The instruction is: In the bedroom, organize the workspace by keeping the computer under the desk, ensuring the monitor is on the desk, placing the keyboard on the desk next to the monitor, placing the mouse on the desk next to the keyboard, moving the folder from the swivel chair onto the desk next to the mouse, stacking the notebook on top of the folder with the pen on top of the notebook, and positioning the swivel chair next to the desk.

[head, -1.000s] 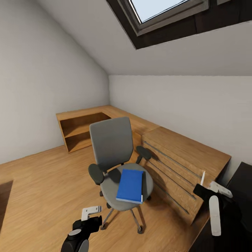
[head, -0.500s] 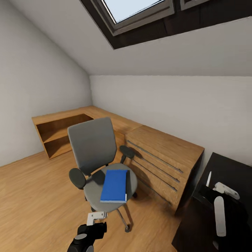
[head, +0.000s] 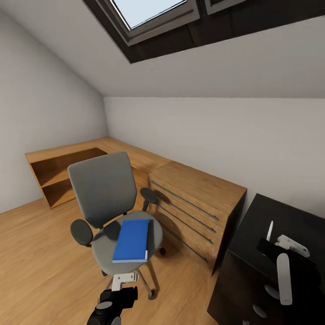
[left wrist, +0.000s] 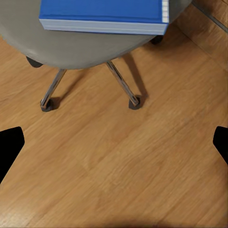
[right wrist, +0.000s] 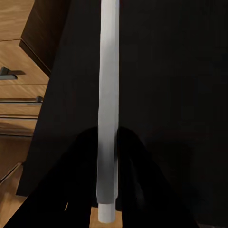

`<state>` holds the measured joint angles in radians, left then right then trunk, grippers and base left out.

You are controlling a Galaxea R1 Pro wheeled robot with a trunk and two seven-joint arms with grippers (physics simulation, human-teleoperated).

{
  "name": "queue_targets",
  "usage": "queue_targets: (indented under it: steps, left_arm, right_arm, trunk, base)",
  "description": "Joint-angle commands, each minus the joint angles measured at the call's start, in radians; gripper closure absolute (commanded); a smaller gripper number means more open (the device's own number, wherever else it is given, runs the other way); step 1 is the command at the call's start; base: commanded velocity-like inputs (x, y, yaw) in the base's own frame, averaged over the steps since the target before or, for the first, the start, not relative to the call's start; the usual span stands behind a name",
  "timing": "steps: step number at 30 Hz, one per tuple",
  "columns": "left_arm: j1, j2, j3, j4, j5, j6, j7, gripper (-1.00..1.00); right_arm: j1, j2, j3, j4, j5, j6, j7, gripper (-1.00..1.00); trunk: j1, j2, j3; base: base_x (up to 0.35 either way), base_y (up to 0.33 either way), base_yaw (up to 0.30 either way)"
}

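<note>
Overhead, we saw a skylight (head: 153, 11) set in the sloped ceiling at the upper middle of the head view, with plain pale walls below it. A wood plank floor (head: 40, 253) covered the lower left. Along the far wall ran a low light-wood cabinet (head: 189, 198) with long drawer handles, joined at the left to open shelves (head: 56, 174).

We found the swivel chair (head: 106, 194) left of centre, grey with black armrests, standing on the floor in front of that cabinet. The folder (head: 132, 240), bright blue with white page edges, lay flat on its seat; in the left wrist view the folder (left wrist: 102, 14) sat above the chrome legs and casters.

At the lower right, the desk (head: 289, 216) showed a glossy black surface with dark drawers beneath. Our right gripper (head: 270, 234) hung over it, jaws clamped on a slim white pen (right wrist: 107, 95) that was roughly level. Our left gripper (head: 123, 280) sat at the bottom centre, just before the chair base, its jaws wide apart with the black fingertips (left wrist: 9, 147) at opposite edges of the wrist view.
</note>
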<state>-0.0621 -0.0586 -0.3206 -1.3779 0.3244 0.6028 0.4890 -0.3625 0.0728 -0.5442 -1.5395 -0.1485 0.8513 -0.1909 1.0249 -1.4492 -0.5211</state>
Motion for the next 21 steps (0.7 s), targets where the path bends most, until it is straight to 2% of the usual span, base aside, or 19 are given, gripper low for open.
queue_targets:
  steps: [1,18,21]
  left_arm:
    - [-0.001,0.000,-0.002,-0.001,0.010,0.002,0.010,-1.00]
    - [-0.001,0.000,-0.002,-0.004,0.011,0.002,0.010,-1.00]
    - [-0.001,0.000,-0.002,-0.004,0.012,0.002,0.011,-1.00]
  right_arm:
    - [-0.001,0.001,-0.001,0.000,-0.012,0.001,-0.007,1.00]
    - [-0.001,0.002,-0.001,0.003,-0.013,0.002,-0.007,1.00]
    - [-0.003,-0.001,0.000,0.040,-0.009,-0.003,-0.008,1.00]
  trunk:
    - [0.000,-0.001,-0.001]
    - [0.000,-0.001,-0.001]
    - [0.000,-0.001,-0.001]
  base:
    - [0.000,-0.010,-0.001]
    - [0.000,-0.001,0.000]
    - [0.000,0.000,0.000]
